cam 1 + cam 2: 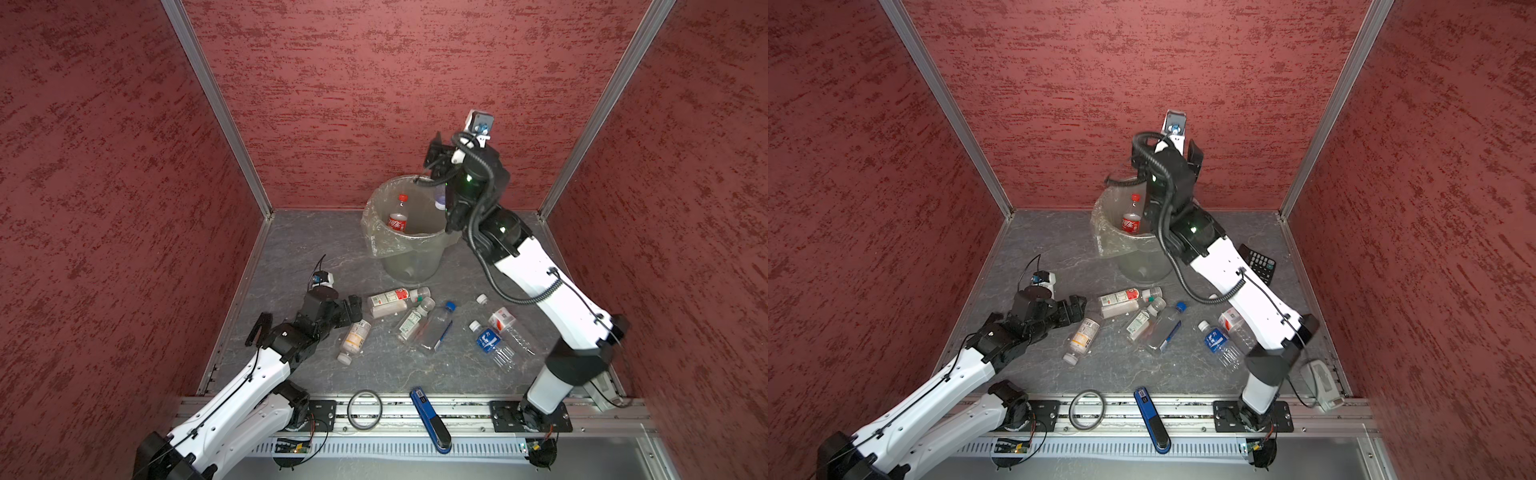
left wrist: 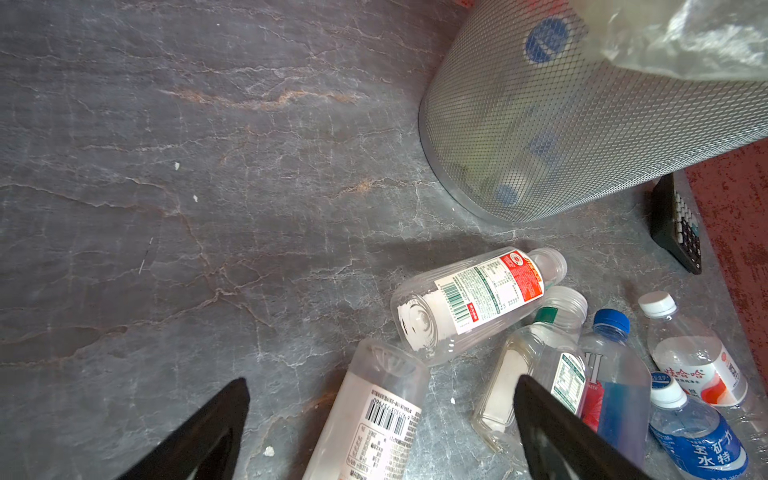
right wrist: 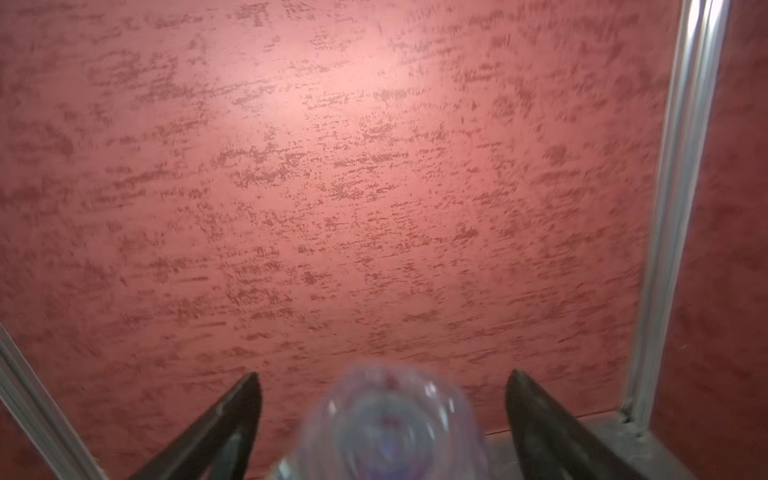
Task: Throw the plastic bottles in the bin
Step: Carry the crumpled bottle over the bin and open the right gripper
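While left and right tapered jaws gape wide, a blurred clear bottle [image 3: 386, 428] shows between the right pair.

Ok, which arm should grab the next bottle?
Left. The open left gripper hovers beside the yellow-label bottle; the right gripper is high over the bin, a blurred bottle between its open jaws.

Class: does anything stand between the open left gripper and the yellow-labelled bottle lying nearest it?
Nothing visible does. The left gripper is open right beside the yellow-labelled bottle, with no object between them; the other bottles lie off to one side.
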You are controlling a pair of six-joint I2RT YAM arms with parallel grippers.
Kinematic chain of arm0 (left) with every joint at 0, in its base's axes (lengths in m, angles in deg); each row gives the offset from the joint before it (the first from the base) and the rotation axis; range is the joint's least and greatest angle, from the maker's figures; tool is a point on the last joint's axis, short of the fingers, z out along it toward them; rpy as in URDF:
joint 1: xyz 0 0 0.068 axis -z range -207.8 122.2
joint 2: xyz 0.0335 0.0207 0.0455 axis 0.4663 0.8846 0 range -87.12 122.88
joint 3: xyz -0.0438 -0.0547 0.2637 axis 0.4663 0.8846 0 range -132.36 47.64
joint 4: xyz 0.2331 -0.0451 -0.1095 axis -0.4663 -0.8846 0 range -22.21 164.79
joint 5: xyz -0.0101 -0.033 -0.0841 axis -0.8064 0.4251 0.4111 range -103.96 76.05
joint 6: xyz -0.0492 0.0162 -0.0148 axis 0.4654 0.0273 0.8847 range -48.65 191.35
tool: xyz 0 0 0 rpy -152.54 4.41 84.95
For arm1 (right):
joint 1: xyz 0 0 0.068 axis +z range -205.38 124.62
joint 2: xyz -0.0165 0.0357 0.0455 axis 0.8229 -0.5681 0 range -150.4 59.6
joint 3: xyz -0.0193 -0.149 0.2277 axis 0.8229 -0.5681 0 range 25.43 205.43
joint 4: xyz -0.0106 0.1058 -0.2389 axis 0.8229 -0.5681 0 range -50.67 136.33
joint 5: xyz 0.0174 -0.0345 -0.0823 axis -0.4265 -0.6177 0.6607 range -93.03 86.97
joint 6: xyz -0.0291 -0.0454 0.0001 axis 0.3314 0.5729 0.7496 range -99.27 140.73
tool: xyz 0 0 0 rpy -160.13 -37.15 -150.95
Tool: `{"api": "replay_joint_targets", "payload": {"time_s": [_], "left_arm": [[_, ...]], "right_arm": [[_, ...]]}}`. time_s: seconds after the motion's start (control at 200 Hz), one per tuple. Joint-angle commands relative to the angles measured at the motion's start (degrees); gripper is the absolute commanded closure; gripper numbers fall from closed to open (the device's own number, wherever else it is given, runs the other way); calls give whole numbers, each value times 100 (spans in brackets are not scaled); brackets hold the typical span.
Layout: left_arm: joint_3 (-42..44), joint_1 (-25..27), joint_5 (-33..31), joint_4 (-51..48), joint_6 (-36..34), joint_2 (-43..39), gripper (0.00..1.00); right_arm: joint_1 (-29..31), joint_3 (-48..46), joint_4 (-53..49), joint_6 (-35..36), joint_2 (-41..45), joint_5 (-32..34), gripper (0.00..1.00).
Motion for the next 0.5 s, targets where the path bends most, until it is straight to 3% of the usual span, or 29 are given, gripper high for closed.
{"api": "replay_joint_targets", "payload": {"time_s": [0.0, 0.13, 0.301, 0.496], "left_arm": [[-81, -51, -45, -153, 31, -133, 1], [131, -84, 65, -78, 62, -303, 1], [128, -68, 144, -302, 14, -314, 1], [63, -50, 188, -652, -79, -380, 0]], "right_arm": [[26, 408, -1152, -145, -253, -787, 1], [-160, 317, -1181, -237, -101, -821, 1], [-46, -718, -672, -193, 936, -927, 1], [15, -1428, -1301, -689, 1744, -941, 1]]}}
